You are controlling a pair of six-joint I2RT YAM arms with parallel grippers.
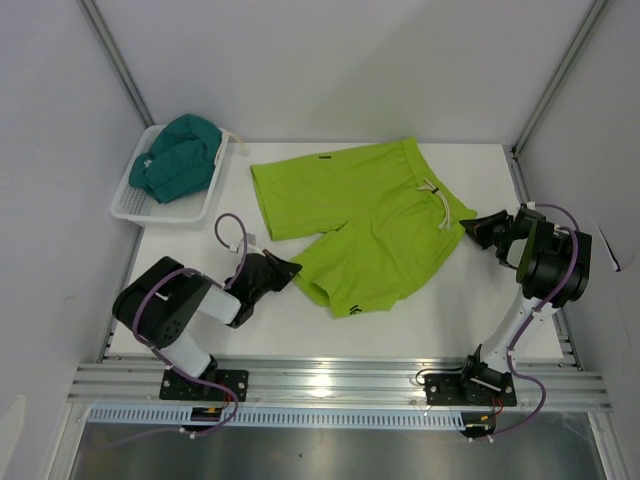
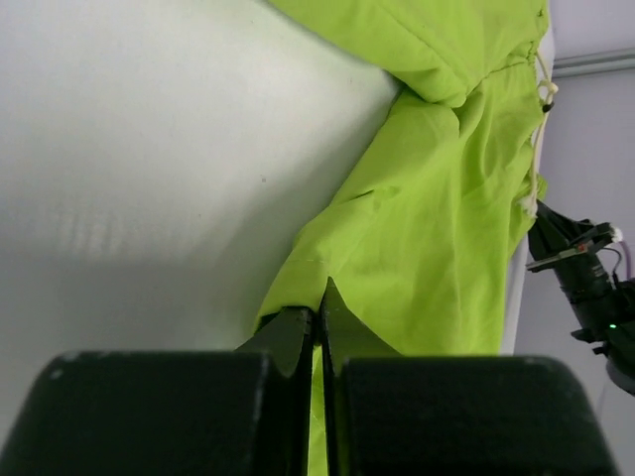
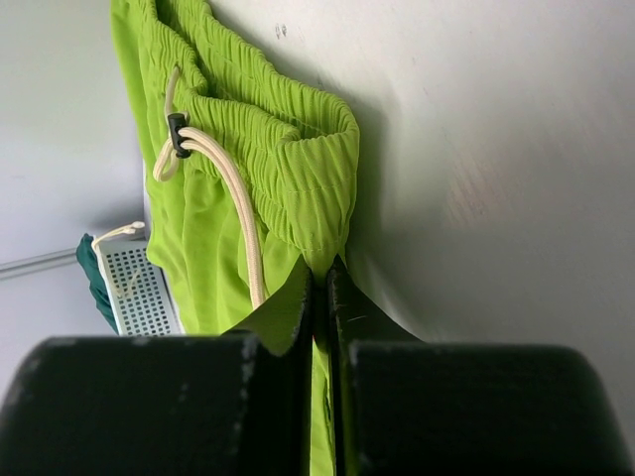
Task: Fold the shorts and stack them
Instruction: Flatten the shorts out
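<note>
Green shorts [image 1: 360, 215] lie lengthwise between the arms: left end effector [image 1: 292, 270] clenched on a leg hem, right end effector [image 1: 468, 230] clenched on the waistband corner.

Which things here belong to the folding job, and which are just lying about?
Job:
green shorts, pinched by the left gripper at a leg hem and the right gripper at the waistband
teal shorts, bunched in the basket

Lying about:
basket
table

A white mesh basket [image 1: 150, 212] sits at the far-left corner of a white table [image 1: 430, 320], a metal rail [image 1: 340, 380] lining its near edge.
</note>
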